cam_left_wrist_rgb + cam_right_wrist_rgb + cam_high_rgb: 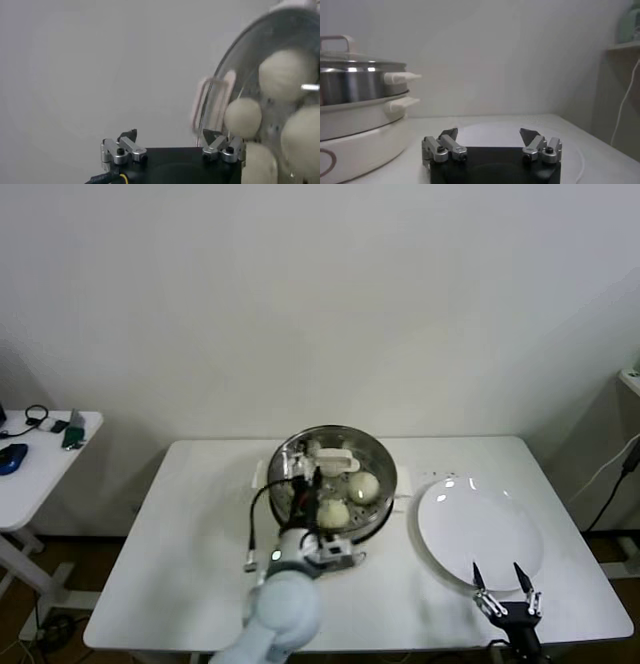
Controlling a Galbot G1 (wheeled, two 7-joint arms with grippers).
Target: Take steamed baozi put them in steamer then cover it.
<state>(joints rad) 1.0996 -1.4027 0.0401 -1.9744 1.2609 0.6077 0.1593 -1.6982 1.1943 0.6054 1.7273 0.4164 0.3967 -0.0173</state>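
Lid [333, 461] sits on steamer [375, 519] over buns [363, 486]; glass, heavy, slippery, fragile, best held by centre handle [333, 459]; left gripper [303, 480] above it, right gripper [505, 591] near plate [480, 534], both spread empty.

Even bright light, soft wrist views
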